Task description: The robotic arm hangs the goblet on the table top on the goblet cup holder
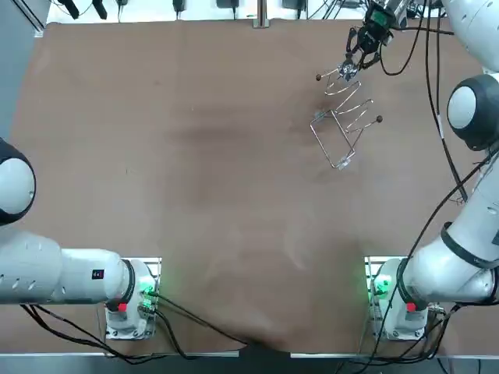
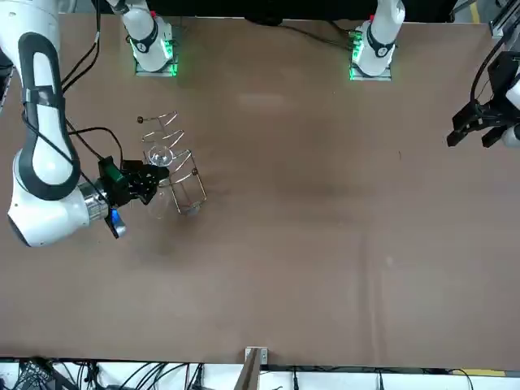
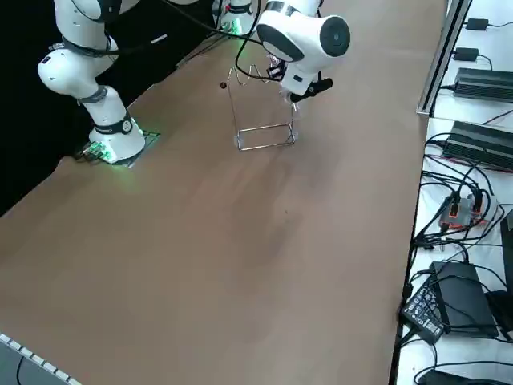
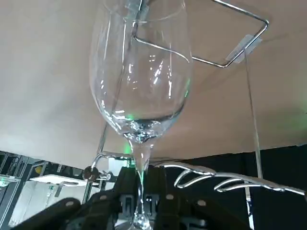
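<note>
Goblet gripped by its stem at the top of the wire rack.
The right gripper has its fingers clenched on the stem, with the bowl pointing away from the wrist. In the top view the goblet is at the rack's 12 o'clock end, level with the wavy upper wires and lifted off the bench. The rack stands toward 1 o'clock on the bench.

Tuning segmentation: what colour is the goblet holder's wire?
Shiny silver wire, clearest in the right wrist view; the right gripper grips the goblet stem at the holder.
</note>
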Available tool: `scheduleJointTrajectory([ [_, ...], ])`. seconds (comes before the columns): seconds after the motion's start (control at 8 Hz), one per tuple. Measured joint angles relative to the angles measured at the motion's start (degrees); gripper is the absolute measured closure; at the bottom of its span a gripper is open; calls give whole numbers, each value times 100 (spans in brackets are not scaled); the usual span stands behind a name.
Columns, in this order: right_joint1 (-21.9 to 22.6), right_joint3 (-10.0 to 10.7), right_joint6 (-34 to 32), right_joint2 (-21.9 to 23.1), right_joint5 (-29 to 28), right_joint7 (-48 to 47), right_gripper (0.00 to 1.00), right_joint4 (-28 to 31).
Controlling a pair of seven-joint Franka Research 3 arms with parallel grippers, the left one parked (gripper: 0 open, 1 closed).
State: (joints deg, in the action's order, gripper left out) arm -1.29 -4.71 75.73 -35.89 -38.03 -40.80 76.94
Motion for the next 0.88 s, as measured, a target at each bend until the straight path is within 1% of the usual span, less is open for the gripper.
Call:
scheduleJointTrajectory([
  [0.38,2,2,-169,-36,-1,0,90,2],
  [0.88,-14,13,-206,-139,-23,0,90,3],
])
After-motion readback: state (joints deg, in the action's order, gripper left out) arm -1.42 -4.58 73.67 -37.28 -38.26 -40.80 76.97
